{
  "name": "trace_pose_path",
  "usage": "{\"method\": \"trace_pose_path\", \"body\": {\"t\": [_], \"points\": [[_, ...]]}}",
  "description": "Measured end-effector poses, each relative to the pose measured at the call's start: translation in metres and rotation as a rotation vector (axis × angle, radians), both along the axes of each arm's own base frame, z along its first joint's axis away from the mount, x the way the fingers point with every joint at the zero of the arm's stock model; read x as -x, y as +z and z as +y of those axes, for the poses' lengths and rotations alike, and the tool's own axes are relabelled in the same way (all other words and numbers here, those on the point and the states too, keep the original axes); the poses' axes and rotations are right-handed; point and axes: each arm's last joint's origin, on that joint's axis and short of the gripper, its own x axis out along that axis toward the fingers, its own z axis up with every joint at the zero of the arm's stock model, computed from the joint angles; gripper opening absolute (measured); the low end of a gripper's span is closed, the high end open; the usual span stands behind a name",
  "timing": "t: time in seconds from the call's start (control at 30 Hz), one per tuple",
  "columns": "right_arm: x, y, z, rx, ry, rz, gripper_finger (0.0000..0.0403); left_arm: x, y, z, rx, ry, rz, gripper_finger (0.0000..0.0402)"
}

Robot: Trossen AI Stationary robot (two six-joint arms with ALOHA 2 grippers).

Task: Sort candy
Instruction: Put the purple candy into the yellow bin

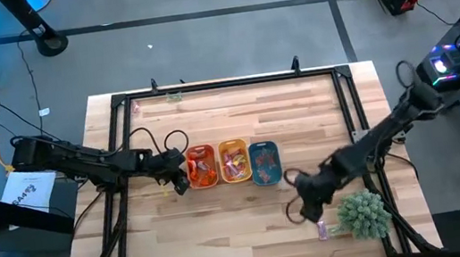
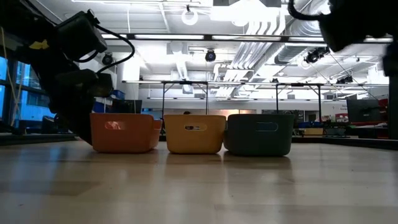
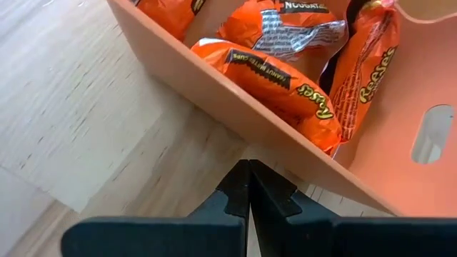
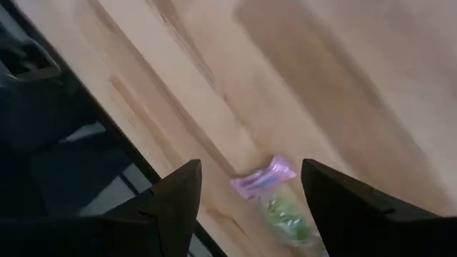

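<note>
Three trays stand in a row mid-desk: orange [image 1: 202,167], yellow [image 1: 235,161] and teal [image 1: 264,161], each holding candy. The desk [image 1: 254,233] is pale wood planks inside a black frame, on a grey floor with cables and equipment around it. From table height, a large hall with ceiling pipes, strip lights and monitors stretches behind the trays.

The left gripper [image 1: 180,182] sits low at the orange tray's outer side, fingers [image 3: 239,193] pressed together on nothing, tips just short of the tray wall. Orange-wrapped candy [image 3: 285,82] fills that tray.

The right gripper [image 1: 303,211] hangs over the desk's near right part, fingers [image 4: 175,200] part open and empty. One pink candy [image 4: 263,177] lies on the wood near the desk edge, beside the green plant ball [image 1: 364,214].

What the yellow and teal trays hold is small, with pink and red among its colours. From table height the right gripper is cut off at the top, and the pink candy cannot be seen there.
</note>
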Motion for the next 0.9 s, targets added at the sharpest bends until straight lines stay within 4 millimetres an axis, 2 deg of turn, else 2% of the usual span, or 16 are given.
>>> {"method": "trace_pose_path", "body": {"t": [0.2, 0.33, 0.73, 0.83, 0.9], "points": [[-0.008, -0.035, 0.036, -0.041, 0.058, 0.159, 0.0236, 0.000, 0.000, 0.000, 0.006, 0.007, -0.001, 0.0000], [-0.013, -0.052, 0.049, -0.022, 0.051, 0.242, 0.0236, 0.000, 0.000, 0.000, 0.015, 0.021, 0.000, 0.0000], [-0.019, -0.085, 0.057, 0.027, -0.045, 0.400, 0.0232, 0.000, 0.000, -0.001, 0.046, 0.002, 0.001, 0.0000], [-0.018, -0.089, 0.056, 0.047, -0.059, 0.426, 0.0214, 0.000, 0.000, -0.001, 0.046, 0.002, 0.001, 0.0000], [-0.016, -0.091, 0.055, 0.067, -0.063, 0.445, 0.0186, 0.000, 0.000, -0.001, 0.046, 0.002, 0.002, 0.0000]]}}
